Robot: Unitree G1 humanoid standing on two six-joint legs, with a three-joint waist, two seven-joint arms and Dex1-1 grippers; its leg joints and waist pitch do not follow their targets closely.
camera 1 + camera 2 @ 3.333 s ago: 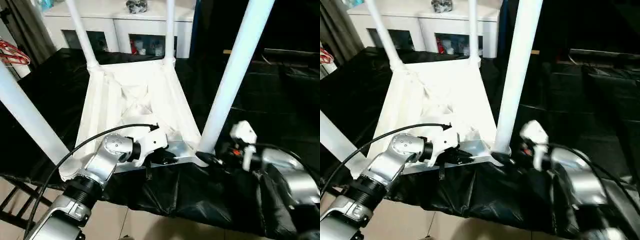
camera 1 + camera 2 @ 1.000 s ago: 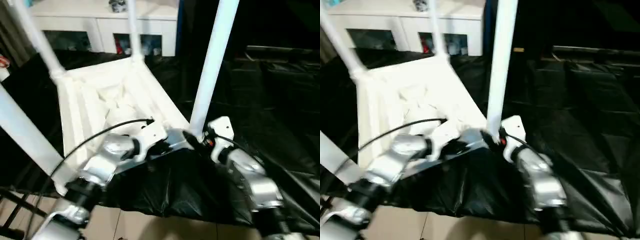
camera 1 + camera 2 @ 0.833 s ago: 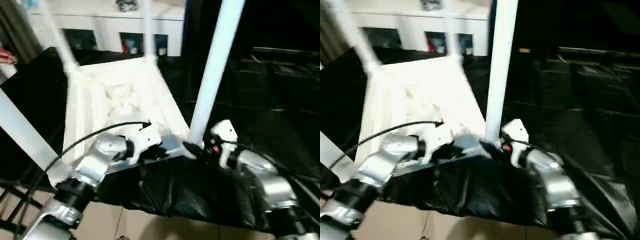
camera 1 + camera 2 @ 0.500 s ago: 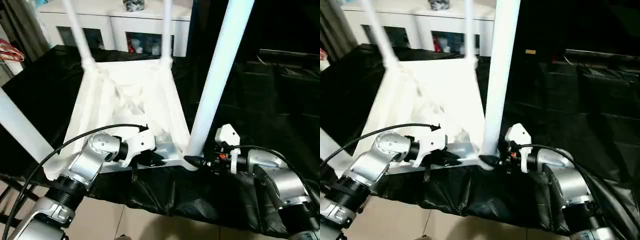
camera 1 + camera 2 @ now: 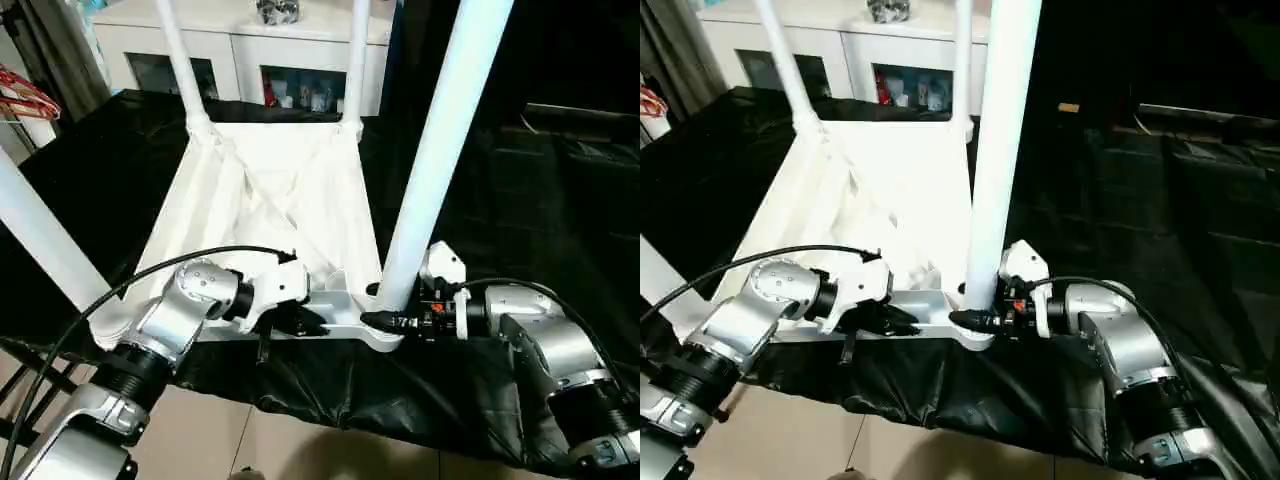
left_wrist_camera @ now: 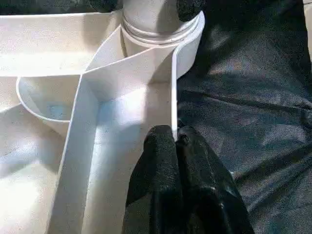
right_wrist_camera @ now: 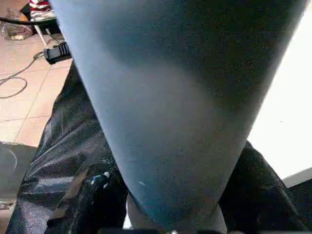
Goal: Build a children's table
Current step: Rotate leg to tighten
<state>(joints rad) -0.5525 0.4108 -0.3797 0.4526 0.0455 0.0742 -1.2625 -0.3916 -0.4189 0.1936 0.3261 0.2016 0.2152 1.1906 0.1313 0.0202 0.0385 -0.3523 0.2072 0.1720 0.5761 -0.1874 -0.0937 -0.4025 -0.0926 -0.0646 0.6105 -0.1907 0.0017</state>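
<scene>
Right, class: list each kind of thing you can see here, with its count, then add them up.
top: 1
legs: 4
grippers: 2
cabinet: 1
cloth: 1
Total: 9

Black-draped bench, tiled room
White cabinet [image 5: 250, 40] with glass doors stands far beyond the claws; beige tile floor [image 5: 250, 445] lies below them
</scene>
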